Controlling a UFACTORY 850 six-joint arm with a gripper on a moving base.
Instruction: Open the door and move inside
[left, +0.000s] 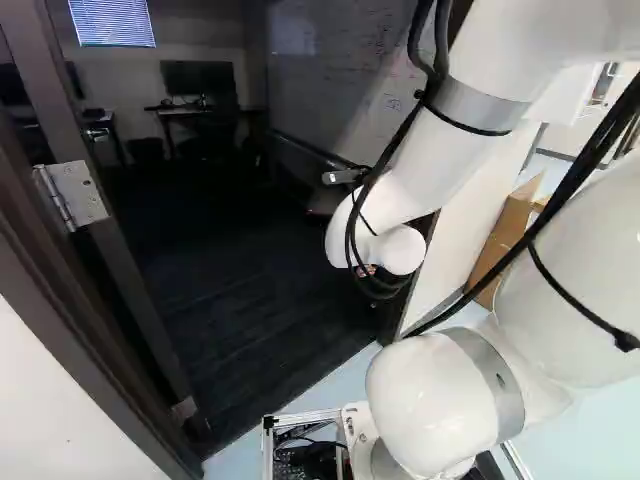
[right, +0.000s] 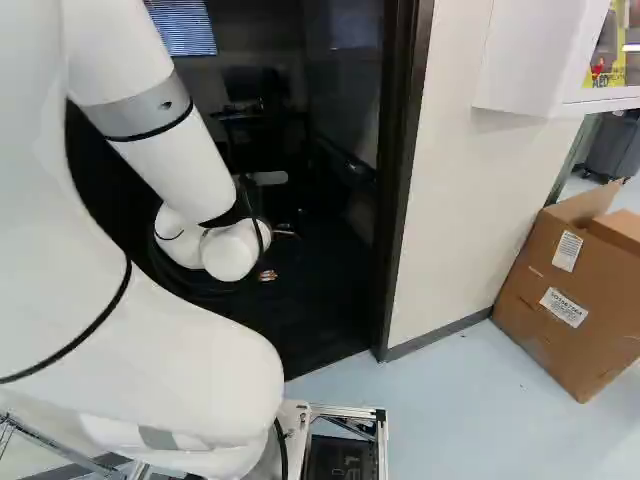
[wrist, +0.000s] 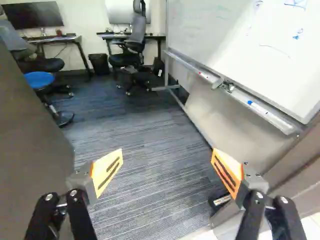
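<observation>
I see the door (wrist: 30, 135) standing open at left; my gripper (right: 268, 275) is released, its fingers well apart.

Dark brown, tall door frame (right: 402, 170); blue-grey, finely striped, flat carpet (wrist: 145, 135); bright blue, round stool seat (wrist: 39, 79); brown cardboard box (right: 570, 347) with white labels (right: 564, 307).

An office: desks (wrist: 131, 36) with monitors (wrist: 32, 15), swivel chair (wrist: 131, 45), whiteboard (wrist: 250, 40).
</observation>
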